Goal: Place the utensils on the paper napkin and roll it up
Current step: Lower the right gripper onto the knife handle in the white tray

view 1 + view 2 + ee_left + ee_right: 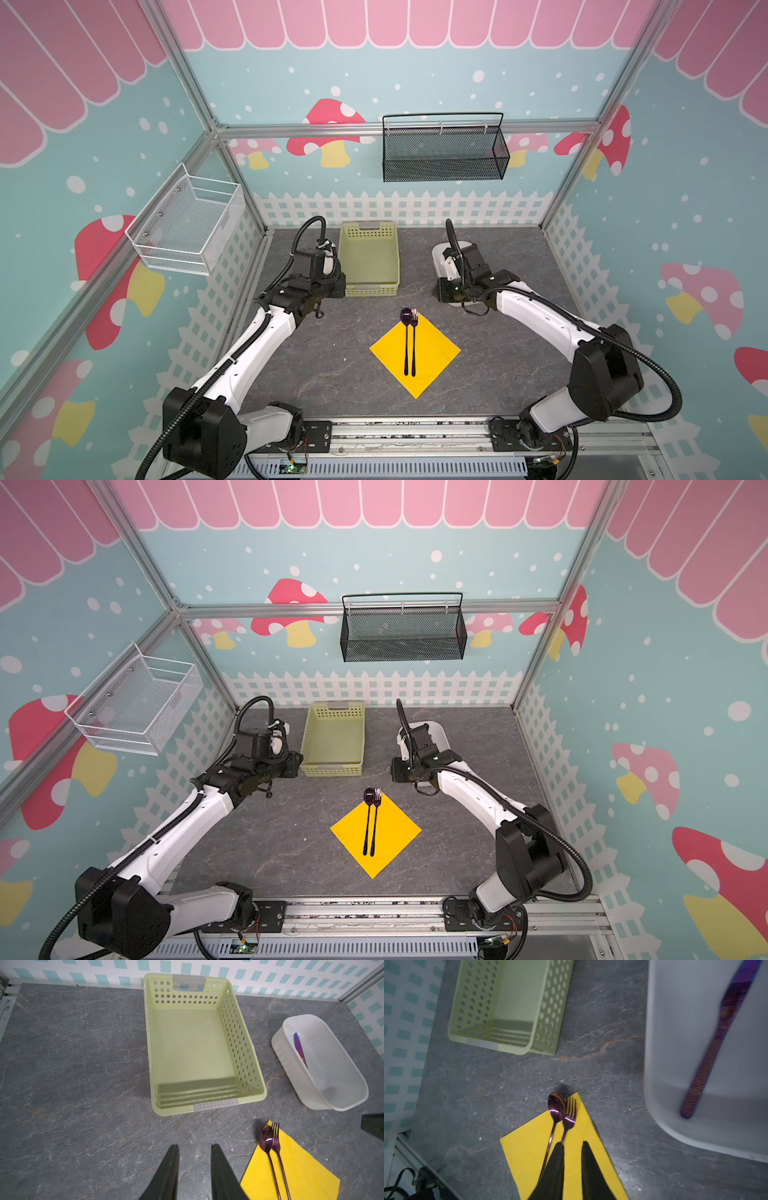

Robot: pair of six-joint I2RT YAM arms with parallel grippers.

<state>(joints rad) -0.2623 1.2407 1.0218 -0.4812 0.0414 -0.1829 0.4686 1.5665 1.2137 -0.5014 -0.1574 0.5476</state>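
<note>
While my left jaws hang empty over the bare desk (498, 365), fingertips (174, 1159) a little apart with nothing between them, they sit just beside the near left corner of the pale green perforated basket (369, 291). The basket stands at the middle of the desk's far edge with nothing in it.

Toward the middle of the near edge lies the yellow paper napkin (436, 353). It is flat and turned so that one corner points at the far edge. The spoon (405, 316) and the fork (414, 318) lie on it side by side, handles running along the diagonal. Their heads are at that far corner, and the spoon's bowl overhangs onto the desk.

My right jaws hover by the near end of the white tub (280, 1047), which stands right of the basket toward the far edge. Their fingertips (557, 1157) are narrowly parted and hold nothing. The purple-blue knife (300, 1051) is still inside that tub, well apart from the napkin.

I judge the placing step is in hand, with two pieces down and one to fetch. Next, my right jaws need to reach over the tub's rim, pinch the slim knife and lay it parallel beside the fork. Only then can the rolling start, probably from a side corner. The knife lies slantwise on the tub's floor, so the pick looks awkward.
</note>
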